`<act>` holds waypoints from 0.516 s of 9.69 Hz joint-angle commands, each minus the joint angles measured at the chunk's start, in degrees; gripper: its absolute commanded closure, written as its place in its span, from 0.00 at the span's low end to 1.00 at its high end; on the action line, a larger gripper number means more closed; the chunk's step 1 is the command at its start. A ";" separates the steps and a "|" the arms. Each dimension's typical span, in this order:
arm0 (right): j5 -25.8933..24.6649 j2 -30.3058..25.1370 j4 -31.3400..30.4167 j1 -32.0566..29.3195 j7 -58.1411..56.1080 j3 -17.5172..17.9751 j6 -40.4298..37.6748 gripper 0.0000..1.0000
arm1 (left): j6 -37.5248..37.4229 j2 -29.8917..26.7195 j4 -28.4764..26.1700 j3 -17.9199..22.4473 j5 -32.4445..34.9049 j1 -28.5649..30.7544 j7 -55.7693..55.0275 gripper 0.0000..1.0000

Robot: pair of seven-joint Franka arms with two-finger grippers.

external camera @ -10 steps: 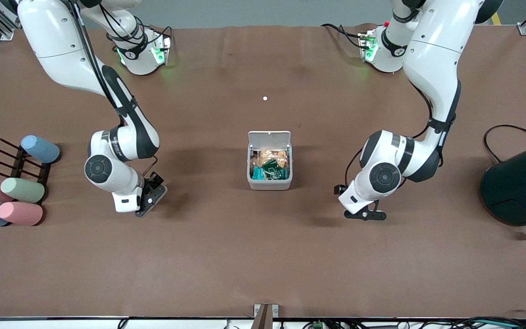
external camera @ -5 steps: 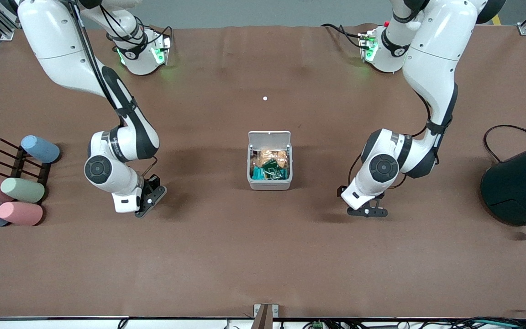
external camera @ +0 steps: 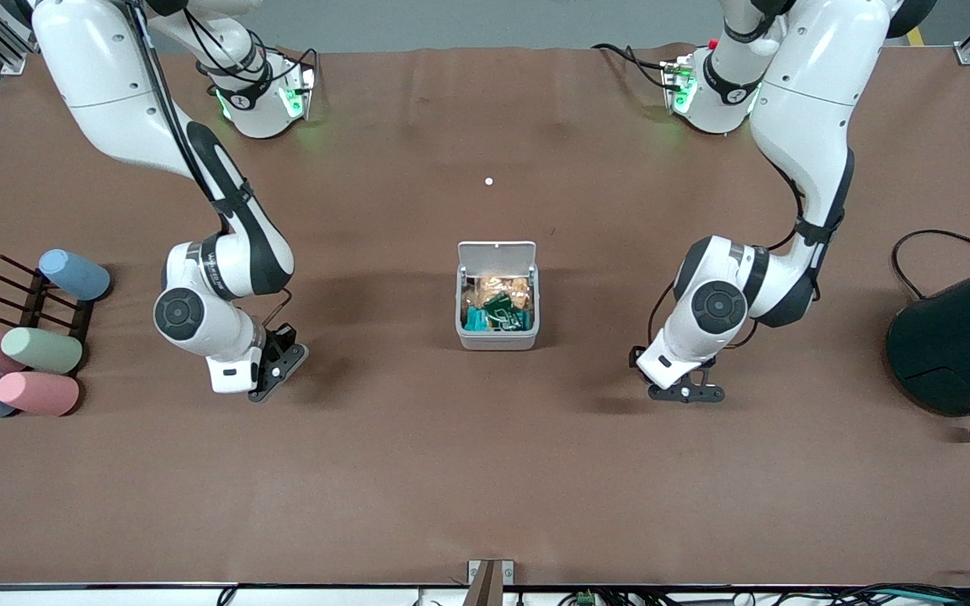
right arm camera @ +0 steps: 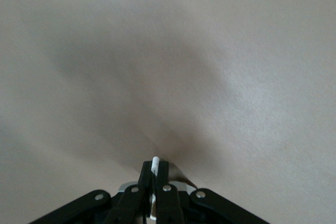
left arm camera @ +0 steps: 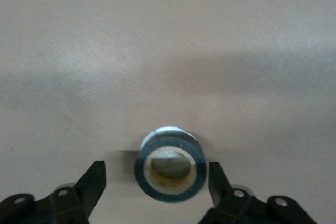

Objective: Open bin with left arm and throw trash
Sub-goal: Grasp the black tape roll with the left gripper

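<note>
The white box (external camera: pixel 498 339) stands open mid-table, and printed wrappers (external camera: pixel 502 313) lie inside. My left gripper (external camera: pixel 687 393) is low over the mat, beside the box toward the left arm's end. In the left wrist view the black ring with a pale centre (left arm camera: pixel 170 183) lies between the fingers of that gripper (left arm camera: pixel 156 169), which is open, with a gap on each side. My right gripper (external camera: pixel 279 366) is down at the mat toward the right arm's end. Its fingers (right arm camera: pixel 155 170) are shut on a thin whitish band (right arm camera: pixel 155 161).
A large dark teal bin (external camera: pixel 965 345) with a cable (external camera: pixel 940 240) stands at the left arm's end. Pastel cups (external camera: pixel 30 370) and a black rack (external camera: pixel 30 303) sit at the right arm's end. A small white dot (external camera: pixel 488 181) lies on the mat near the bases.
The right gripper's fingers have closed on the whitish band. The left hand has shifted slightly toward the left arm's end and settled over the ring.
</note>
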 commanded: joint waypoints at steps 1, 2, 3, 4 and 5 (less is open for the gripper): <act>6.98 -2.81 3.27 1.18 2.12 0.93 -4.52 0.97 | 2.05 -0.91 -1.38 -0.43 1.26 0.78 -0.48 0.10; 7.87 -2.81 4.77 3.28 7.62 1.02 -4.88 0.97 | 2.05 -0.91 -1.29 -0.44 0.74 0.43 -0.57 0.04; 7.88 -2.99 6.44 6.26 15.42 1.54 -5.24 0.97 | 2.05 -1.00 -1.12 -0.78 0.74 0.69 -0.48 0.04; 7.88 -3.60 7.50 8.38 22.55 2.76 -6.02 0.97 | 2.14 -0.82 -1.12 -1.14 0.65 0.70 -0.48 0.05; 7.88 -3.78 9.17 10.14 31.23 4.17 -6.12 0.97 | 2.92 -0.65 -1.12 -1.14 0.65 0.78 -0.48 0.06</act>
